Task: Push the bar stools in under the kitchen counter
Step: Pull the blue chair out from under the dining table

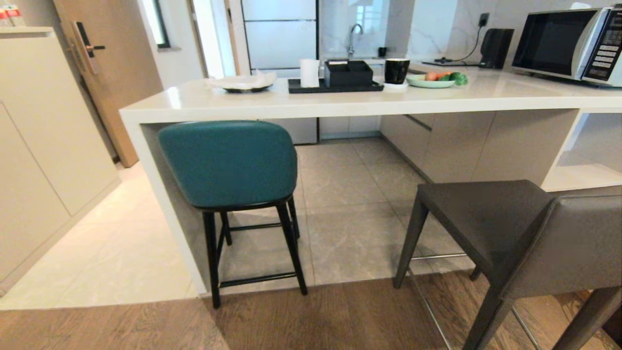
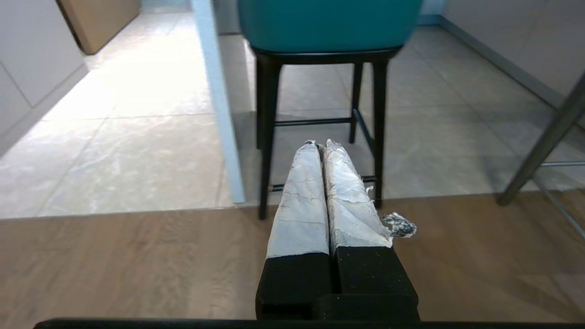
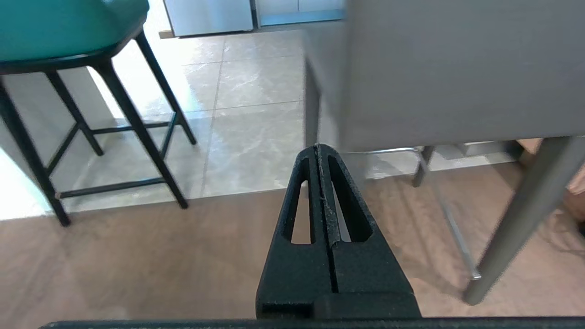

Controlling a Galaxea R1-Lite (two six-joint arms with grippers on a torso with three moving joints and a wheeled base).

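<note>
The teal bar stool (image 1: pixel 228 163) with thin black legs stands at the left end of the off-white kitchen counter (image 1: pixel 340 104), its rounded back just under the slab's front edge. The dark grey bar stool (image 1: pixel 525 233) stands further out on the wooden floor at the right, its seat clear of the counter. Neither arm shows in the head view. My left gripper (image 2: pixel 321 144), its fingers wrapped in white tape, is shut and empty, low over the wood floor facing the teal stool (image 2: pixel 324 27). My right gripper (image 3: pixel 319 147) is shut and empty, close to the grey stool (image 3: pixel 457 73).
The counter's white side panel (image 1: pixel 165 204) stands just left of the teal stool. On the counter are a plate, a black tray (image 1: pixel 335 86), a cup, a fruit dish and a microwave (image 1: pixel 568 43). White cabinets (image 1: pixel 43 146) line the left. Tile meets wood floor (image 1: pixel 311 321) under the stools.
</note>
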